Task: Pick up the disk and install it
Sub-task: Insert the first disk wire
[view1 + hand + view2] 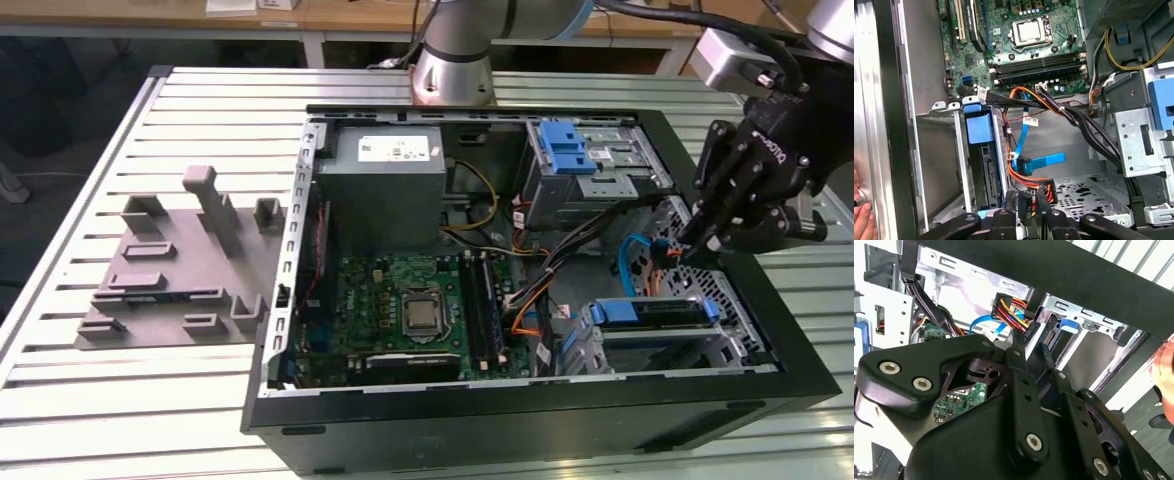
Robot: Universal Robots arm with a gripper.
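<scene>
The gripper (pixel 1025 200) is part open around a black cable plug (pixel 1025 209), just beside the disk (pixel 979 129), which is seated upright in its cage. The plug could be skewed, or its wires snagged, if it is misaligned with the disk's socket.

Black computer case (pixel 534 420) holds a green circuit board (pixel 400 310) (silver chip in the middle), the blue-framed disk (pixel 647 312), a blue ribbon cable (pixel 1046 161) and orange, yellow and red wires (pixel 1009 315); the gripper (pixel 697 247) is black.

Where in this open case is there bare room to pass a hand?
Bare floor lies between the drive cage and the metal bracket, near the gripper. Cables crowd the span above it, beside the motherboard.
</scene>
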